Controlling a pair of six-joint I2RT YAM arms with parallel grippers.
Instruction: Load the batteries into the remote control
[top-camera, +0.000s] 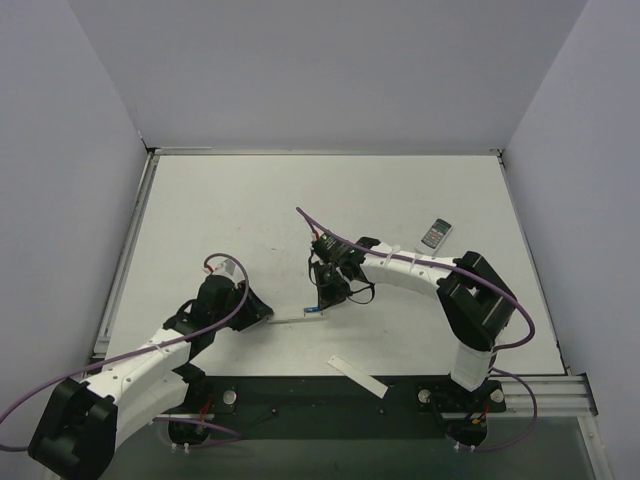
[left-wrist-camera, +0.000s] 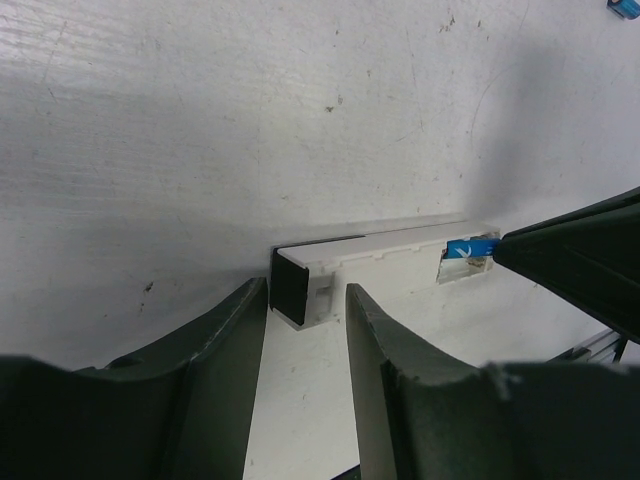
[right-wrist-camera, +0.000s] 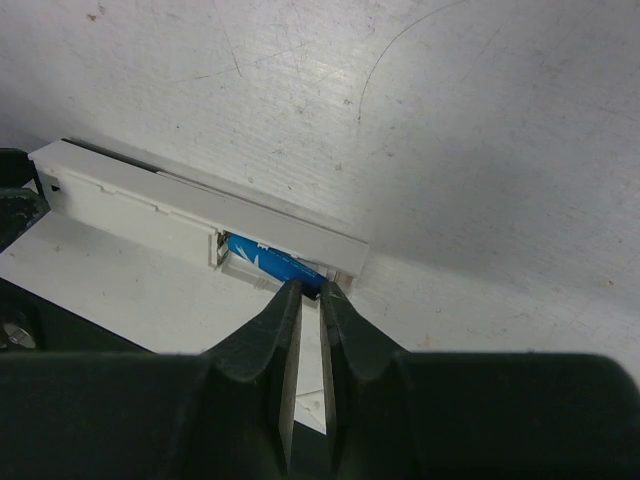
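Left claw (left-wrist-camera: 305, 290): is bracketing the dark end of the remote control (right-wrist-camera: 150, 198), one finger on each side. I cannot tell whether it is truly clamping. It ought to be gripping firmly here, serving as the stop against any push from the right.
Remote control: is lying on the worktop (top-camera: 250, 200) between the two claws, its battery bay opening at the end away from the left claw.
Battery (right-wrist-camera: 268, 263): is lying along that open bay, its near end meeting the right claw's tips.
Right claw (right-wrist-camera: 305, 290): is clenched down to a thin slit, tips touching the battery's end. I cannot tell whether it is pinching or only pressing.
Advice: pressing should be running along the bay's length and downward, gently, so the remote is not sliding or tipping.
Spare battery (left-wrist-camera: 622, 8): is waiting well apart on the worktop.
White strip (top-camera: 357, 375): is lying near the front edge, probably the cover.
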